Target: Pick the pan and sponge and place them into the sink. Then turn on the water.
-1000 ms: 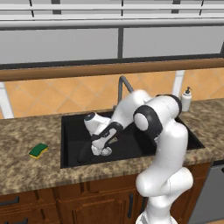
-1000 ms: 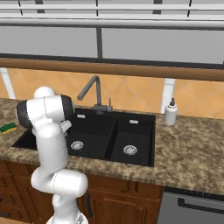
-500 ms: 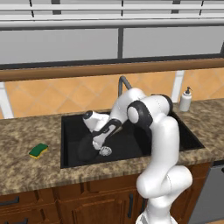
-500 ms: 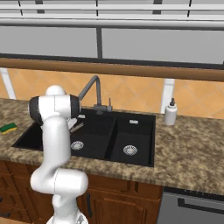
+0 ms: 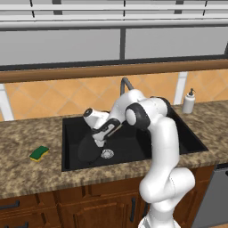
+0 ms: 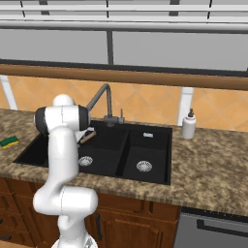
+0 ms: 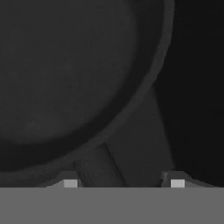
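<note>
Pan is down inside the sink, in the wide basin, tilted off its floor just left of the silver drain with its handle running up and back toward the faucet. That makes sense for where the task stands: it reads as the drop-off spot, though still far enough off the basin floor that letting go could send it sliding or clanking.

Gripper hangs low in that same basin, right over the drain side of the pan. In the hand view the two fingertips stand apart with the handle stub passing between them, and there's daylight on the right side, so the jaws look spread around the handle rather than pinching it. Looks like a release, judging by the gap.

Sponge sits on the granite counter to the left of the sink, well apart from the rim, untouched. It's clearly the next thing to fetch, and being small and soft it should be an easy pinch from above.

No stream falls from the faucet, so the water isn't on yet. Soap bottle stands at the back right of the sink, out of the way of all this.

One thing to watch: lifting straight up, so the fingers don't catch the handle on the way out.
</note>
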### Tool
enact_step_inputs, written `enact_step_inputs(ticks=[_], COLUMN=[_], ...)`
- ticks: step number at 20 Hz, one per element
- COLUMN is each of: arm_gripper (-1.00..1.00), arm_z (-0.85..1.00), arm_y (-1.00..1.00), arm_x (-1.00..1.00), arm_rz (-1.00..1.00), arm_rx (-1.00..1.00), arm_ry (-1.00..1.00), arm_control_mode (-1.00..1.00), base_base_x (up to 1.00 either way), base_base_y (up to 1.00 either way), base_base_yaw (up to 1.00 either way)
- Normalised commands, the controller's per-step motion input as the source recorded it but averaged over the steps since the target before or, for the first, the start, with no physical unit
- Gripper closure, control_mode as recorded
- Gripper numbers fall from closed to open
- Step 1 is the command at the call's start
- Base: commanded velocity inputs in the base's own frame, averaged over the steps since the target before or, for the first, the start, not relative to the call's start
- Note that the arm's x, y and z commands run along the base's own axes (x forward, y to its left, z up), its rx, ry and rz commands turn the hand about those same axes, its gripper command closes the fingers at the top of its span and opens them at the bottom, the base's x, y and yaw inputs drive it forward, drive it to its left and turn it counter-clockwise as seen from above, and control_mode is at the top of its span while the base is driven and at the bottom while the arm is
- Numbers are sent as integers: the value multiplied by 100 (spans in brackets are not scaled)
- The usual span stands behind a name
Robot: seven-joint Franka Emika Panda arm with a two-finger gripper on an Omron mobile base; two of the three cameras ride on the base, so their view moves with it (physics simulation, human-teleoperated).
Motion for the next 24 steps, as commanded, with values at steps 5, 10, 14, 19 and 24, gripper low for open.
enact_step_inputs(ticks=[5,10,14,19,24], arm_gripper=[-100,-100,-100,-100,-100], arm_z=[-3,-2,0,2,56], arm_y=[6,7,5,3,54], arm_x=[-12,-29,-44,-6,-3], arm_rz=[0,0,0,0,0], arm_rx=[0,0,0,-1,-1], arm_ry=[0,0,0,-2,-11], arm_control_mode=[-100,-100,-100,-100,-100], base_base_x=[0,0,0,0,0], base_base_y=[0,0,0,0,0], base_base_yaw=[0,0,0,0,0])
